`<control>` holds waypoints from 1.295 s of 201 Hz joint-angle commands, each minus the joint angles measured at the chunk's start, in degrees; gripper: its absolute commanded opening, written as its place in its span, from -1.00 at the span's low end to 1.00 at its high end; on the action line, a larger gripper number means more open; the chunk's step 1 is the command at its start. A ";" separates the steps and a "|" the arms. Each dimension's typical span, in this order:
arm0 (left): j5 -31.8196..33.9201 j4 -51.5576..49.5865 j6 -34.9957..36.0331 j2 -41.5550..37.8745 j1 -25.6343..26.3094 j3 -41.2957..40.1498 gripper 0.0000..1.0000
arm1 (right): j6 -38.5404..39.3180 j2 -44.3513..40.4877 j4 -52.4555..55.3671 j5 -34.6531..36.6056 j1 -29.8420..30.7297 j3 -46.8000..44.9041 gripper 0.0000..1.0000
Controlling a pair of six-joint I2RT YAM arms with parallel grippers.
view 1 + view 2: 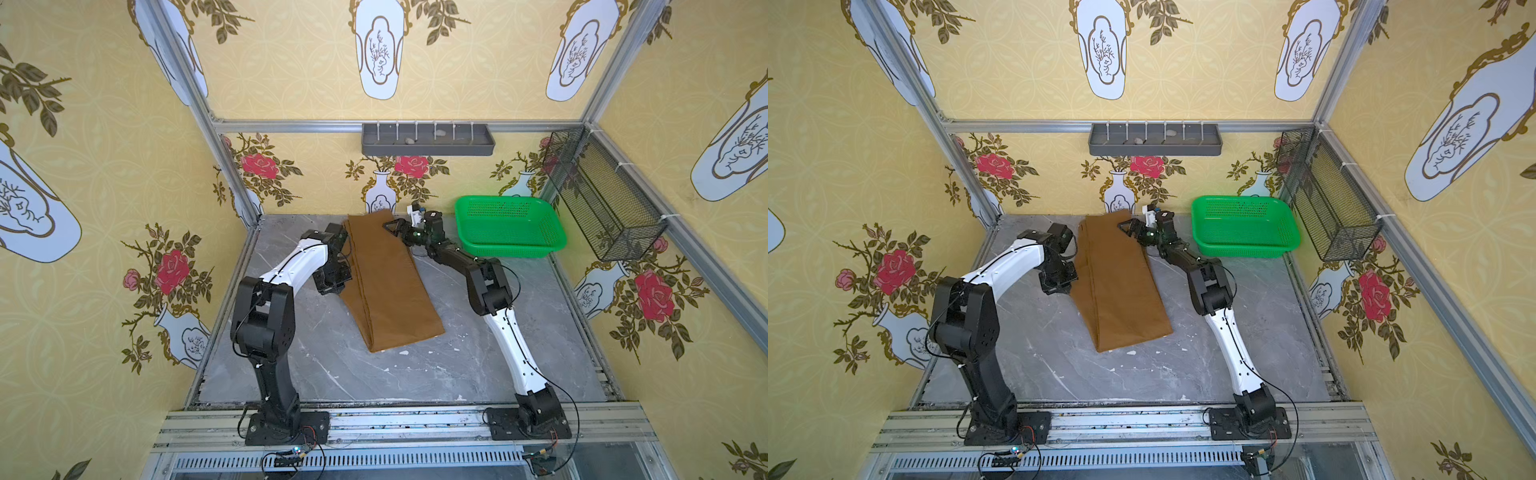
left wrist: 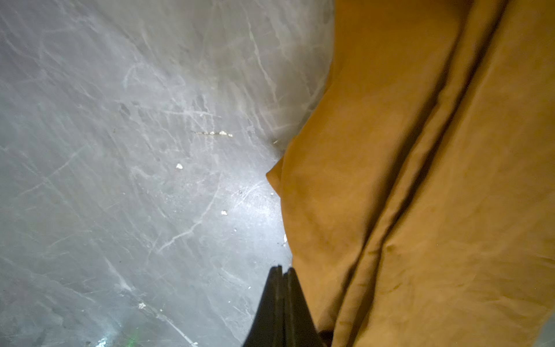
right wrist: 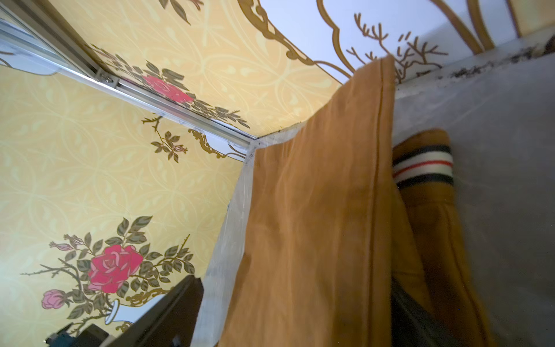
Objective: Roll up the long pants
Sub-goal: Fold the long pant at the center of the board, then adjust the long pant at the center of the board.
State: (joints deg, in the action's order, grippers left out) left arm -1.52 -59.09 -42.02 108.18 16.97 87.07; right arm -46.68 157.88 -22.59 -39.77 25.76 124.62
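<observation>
In both top views the long pants (image 1: 386,286) (image 1: 1121,286) lie folded into one long strip on the grey table (image 1: 374,382). The strip's long axis runs from the back wall toward the robot, slightly slanted. The left gripper (image 1: 332,284) hangs against the strip's left edge about midway along. The right gripper (image 1: 392,227) sits at the right side of the far end, so it is the arm nearer to that end (where a roll might well begin, I'd judge). The green basket (image 1: 515,249) stands just right of it and looks empty. The grey wall tray (image 1: 428,149) holds a few small pale bits, and the wire basket (image 1: 602,199) shows nothing inside.

In the left wrist view, the fingers (image 2: 282,300) are pressed together with nothing between them, just beside the cloth edge.

In the right wrist view, the fingers (image 3: 180,300) stand wide apart with the top cloth layer between them, unpinched. The striped leg cuff peeks out beside it.
</observation>
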 commanded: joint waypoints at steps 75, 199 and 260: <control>-10.70 5.27 -4.64 16.13 0.25 25.96 -1.00 | 29.02 -47.73 23.20 34.08 -1.03 -45.64 0.61; -3.05 -3.81 -6.23 39.60 4.15 43.54 -1.00 | 34.60 -51.54 44.01 24.94 19.04 -62.84 -1.00; -3.41 -5.63 -3.59 41.07 6.68 41.87 -1.00 | 17.83 -50.20 35.94 25.28 34.24 -74.31 -1.00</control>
State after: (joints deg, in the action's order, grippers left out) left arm -6.94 -57.52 -47.75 146.67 22.70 130.63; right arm -18.68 105.34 3.73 -13.63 53.08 53.67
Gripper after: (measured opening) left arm 0.065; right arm 0.057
